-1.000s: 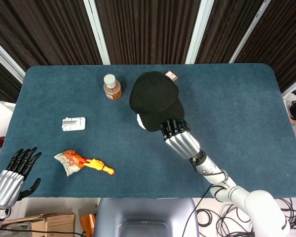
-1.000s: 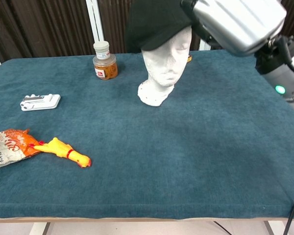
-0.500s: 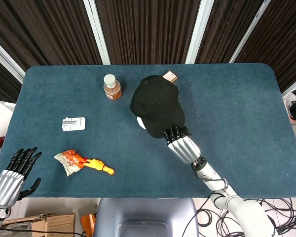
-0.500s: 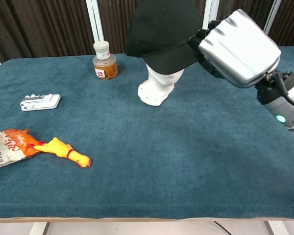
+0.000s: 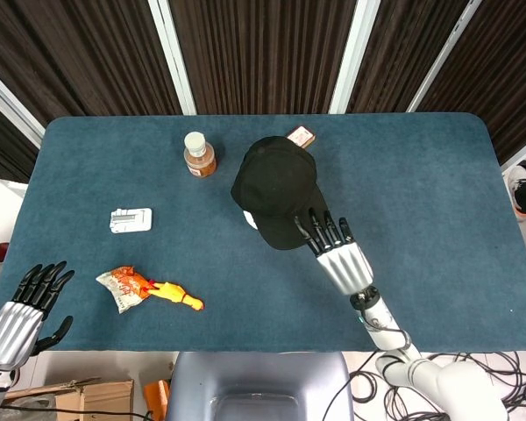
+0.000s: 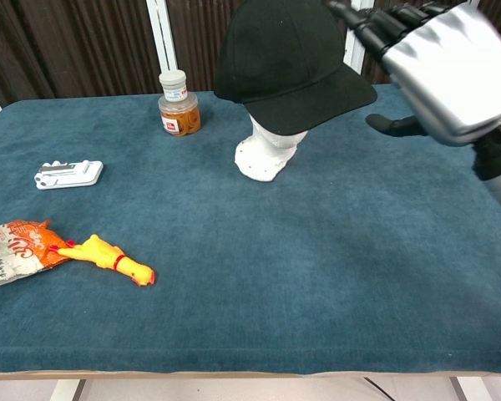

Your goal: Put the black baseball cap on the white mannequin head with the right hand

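The black baseball cap [image 5: 279,189] [image 6: 285,60] sits on the white mannequin head [image 6: 268,150], covering most of its face; only the neck and base [image 5: 250,215] show below the brim. My right hand [image 5: 333,246] [image 6: 438,63] hovers just beside the brim with its fingers spread and nothing in them. In the head view its fingertips overlap the brim's edge. My left hand [image 5: 22,307] rests off the table's near left corner, fingers apart and empty.
A jar with a white lid [image 5: 198,155] [image 6: 178,104] stands left of the mannequin. A white clip-like object [image 5: 130,219] [image 6: 68,174] lies at the left. A snack wrapper [image 6: 17,242] and yellow rubber chicken [image 5: 177,296] [image 6: 115,261] lie near the front left. A small box [image 5: 300,135] lies behind the cap.
My right hand has let go of the cap's brim, spread its fingers and drawn back to the right. The cap has settled lower over the mannequin's face. The left hand has not moved.
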Action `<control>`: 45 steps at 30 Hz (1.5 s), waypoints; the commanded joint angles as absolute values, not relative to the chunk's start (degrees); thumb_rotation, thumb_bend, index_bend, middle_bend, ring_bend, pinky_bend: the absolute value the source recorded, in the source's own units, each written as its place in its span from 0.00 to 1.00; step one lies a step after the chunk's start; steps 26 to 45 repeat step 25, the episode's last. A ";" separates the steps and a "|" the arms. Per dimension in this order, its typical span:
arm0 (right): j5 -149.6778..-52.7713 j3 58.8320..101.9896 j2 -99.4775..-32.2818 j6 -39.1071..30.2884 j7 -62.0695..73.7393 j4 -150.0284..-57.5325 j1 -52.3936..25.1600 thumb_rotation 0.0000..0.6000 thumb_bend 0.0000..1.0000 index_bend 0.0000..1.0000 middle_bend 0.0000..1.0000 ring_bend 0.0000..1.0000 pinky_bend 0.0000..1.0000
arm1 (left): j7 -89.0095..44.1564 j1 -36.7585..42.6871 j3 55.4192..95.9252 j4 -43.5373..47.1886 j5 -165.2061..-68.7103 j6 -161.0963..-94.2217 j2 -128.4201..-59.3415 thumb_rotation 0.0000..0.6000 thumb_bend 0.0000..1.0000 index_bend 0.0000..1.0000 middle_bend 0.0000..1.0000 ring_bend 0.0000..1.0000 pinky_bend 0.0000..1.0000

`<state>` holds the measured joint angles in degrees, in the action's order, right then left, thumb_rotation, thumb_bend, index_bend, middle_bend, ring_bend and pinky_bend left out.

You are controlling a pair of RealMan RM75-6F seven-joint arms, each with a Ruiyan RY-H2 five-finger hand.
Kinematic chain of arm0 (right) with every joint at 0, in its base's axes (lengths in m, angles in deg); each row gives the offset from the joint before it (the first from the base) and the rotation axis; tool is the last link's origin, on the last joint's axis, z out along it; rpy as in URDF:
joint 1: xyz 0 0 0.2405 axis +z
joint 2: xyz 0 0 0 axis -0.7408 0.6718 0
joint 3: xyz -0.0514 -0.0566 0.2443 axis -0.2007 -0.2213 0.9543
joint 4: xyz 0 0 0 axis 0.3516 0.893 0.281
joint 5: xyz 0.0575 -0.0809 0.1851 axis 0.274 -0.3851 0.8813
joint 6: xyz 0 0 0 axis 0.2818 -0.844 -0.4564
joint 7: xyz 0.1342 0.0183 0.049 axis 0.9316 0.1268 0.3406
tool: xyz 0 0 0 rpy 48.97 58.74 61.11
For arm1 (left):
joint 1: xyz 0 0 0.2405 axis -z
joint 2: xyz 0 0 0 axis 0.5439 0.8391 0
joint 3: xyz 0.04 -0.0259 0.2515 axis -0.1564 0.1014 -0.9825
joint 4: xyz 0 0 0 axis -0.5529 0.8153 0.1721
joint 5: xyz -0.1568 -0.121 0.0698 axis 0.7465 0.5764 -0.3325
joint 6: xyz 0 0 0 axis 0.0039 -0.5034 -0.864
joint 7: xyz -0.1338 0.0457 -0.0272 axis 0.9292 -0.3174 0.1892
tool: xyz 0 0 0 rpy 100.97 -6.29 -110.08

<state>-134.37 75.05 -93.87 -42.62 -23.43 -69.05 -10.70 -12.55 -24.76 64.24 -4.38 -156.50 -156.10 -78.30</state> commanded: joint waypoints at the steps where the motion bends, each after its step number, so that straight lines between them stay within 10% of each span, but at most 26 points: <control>1: -133.26 73.56 -84.52 -45.33 -25.57 -85.75 -17.52 1.00 0.06 0.00 0.17 0.20 0.41 | -12.44 -24.87 64.30 -4.36 -156.43 -156.31 -78.25 1.00 0.41 0.00 0.00 0.00 0.00; 11: -118.19 64.74 -56.80 -43.91 -19.56 -124.67 -38.44 1.00 0.06 0.00 0.00 0.00 0.02 | -12.45 -24.81 64.86 -4.47 -155.57 -156.08 -78.21 1.00 0.41 0.00 0.00 0.00 0.00; 45: -114.77 67.56 -54.07 -37.27 -4.12 -117.01 -43.59 1.00 0.06 0.00 0.00 0.00 0.00 | -13.11 -24.08 65.42 -4.57 -153.95 -153.90 -78.60 1.00 0.41 0.00 0.00 0.00 0.00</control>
